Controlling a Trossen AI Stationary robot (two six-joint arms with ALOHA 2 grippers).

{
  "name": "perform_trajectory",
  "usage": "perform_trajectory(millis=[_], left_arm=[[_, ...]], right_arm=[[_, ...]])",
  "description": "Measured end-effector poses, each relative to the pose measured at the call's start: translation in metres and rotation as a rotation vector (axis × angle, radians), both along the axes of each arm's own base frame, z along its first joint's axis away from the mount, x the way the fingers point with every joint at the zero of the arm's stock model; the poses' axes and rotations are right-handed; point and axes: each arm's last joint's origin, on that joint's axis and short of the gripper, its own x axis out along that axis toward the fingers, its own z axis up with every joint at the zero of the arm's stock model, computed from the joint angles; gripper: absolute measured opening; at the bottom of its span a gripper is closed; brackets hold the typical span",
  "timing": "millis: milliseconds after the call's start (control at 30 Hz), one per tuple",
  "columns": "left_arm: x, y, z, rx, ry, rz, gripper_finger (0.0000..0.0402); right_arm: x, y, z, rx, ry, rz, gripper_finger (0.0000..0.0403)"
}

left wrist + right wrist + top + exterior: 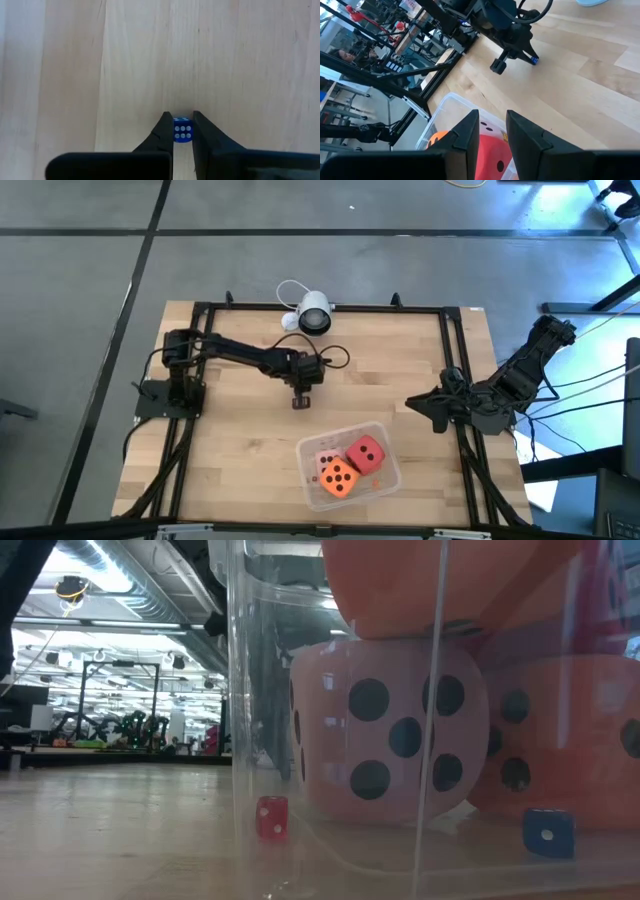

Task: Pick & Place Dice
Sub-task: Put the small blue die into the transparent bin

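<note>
Clearly pinched between the left gripper's fingers: a small blue die, translucent, white pips, no readable writing.

Sat near the table's front edge, right of centre: tub, three large dice and some small ones inside. Stood behind it, mid-table: left gripper, small die between its fingers. Waited at the right edge: right gripper.

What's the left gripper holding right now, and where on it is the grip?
The left gripper is shut on a small blue die, jaws pressing two opposite side faces, its six-pip face showing between them.
</note>
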Motion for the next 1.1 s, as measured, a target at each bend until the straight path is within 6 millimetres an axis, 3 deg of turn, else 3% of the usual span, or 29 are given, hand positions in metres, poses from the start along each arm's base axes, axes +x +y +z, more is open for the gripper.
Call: perform_trajectory(millis=[267,600,900,1100], left_arm=[[-0.013,-0.004,0.025,-0.057,-0.020,0.009,0.0012],[-0.034,-0.016,0.087,-0.201,-0.205,0.048,0.0012],[-0.059,-0.037,0.145,-0.250,-0.428,0.048,0.0011],[-0.063,-0.068,0.178,-0.341,-0.652,0.007,0.0011]], right_arm=[[0.000,0.000,0.000,0.000,0.000,0.000,0.0097],[0.000,0.000,0.000,-0.022,0.003,0.009,0.0098],[0.001,0.000,0.000,-0.052,-0.020,-0.033,0.0098],[0.004,0.002,-0.002,-0.076,-0.018,-0.050,0.0098]])
